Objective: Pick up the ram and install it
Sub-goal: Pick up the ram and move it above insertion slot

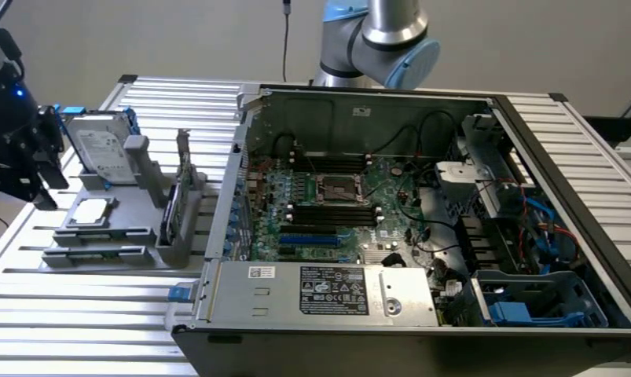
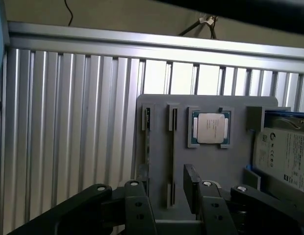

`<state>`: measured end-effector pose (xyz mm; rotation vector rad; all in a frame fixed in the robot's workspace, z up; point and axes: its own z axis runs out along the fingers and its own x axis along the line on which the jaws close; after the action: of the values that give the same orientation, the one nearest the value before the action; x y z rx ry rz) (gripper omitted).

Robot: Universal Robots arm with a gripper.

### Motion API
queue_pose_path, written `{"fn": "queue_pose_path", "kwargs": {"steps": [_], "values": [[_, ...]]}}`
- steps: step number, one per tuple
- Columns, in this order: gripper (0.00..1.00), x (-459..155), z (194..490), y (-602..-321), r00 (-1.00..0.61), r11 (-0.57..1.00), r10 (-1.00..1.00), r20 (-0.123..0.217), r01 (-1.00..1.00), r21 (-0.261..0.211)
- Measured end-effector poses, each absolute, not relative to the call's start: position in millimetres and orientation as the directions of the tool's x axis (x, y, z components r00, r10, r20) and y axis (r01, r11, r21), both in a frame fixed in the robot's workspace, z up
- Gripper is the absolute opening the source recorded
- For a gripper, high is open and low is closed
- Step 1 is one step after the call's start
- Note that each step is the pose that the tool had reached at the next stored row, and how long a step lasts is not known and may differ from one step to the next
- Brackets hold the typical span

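1. The gripper (image 2: pixel 165 182) is released: its two dark fingers (image 2: pixel 192 178) stand spread apart with nothing gripped between them.
2. It hangs over the near end of the gray holder (image 2: pixel 225 169). One of the holder's two long narrow slots runs into the gap between the fingers. Whether a finger touches the holder cannot be told.
3. In the exterior view the gripper (image 1: pixel 45 184) is at the far left, beside the holder (image 1: pixel 137 214) and well apart from the computer case (image 1: pixel 378 95).
4. The ram (image 2: pixel 146 147) appears to be the thin dark-green strip standing on edge in the slot farthest from the processor chip (image 2: pixel 210 128), just beside the gripper's outer finger. It is hard to make out.
5. On the same holder, the processor chip lies flat past the slots, and the hard drive (image 2: pixel 282 156) stands beyond it.
6. In the exterior view an upright card (image 1: pixel 179 196) rises on the holder's case side, between the gripper and the case.
7. The case lies open on the slatted table (image 1: pixel 85 314), its motherboard (image 1: pixel 389 184) and black memory slots (image 1: pixel 334 212) exposed.
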<state>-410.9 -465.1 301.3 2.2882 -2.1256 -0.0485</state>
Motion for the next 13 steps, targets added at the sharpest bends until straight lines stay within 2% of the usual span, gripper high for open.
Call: {"fn": "queue_pose_path", "kwargs": {"steps": [1, 12, 13], "values": [[0.42, -410.9, 299.4, -465.1, 0.073, -0.074, -0.997, -0.011, -0.997, 0.034], [0.42, -410.6, 279.4, -465.2, 0.073, -0.074, -0.997, -0.01, -0.997, 0.034], [0.4, -410.5, 277.6, -465.2, 0.073, -0.074, -0.997, -0.011, -0.997, 0.034]]}}
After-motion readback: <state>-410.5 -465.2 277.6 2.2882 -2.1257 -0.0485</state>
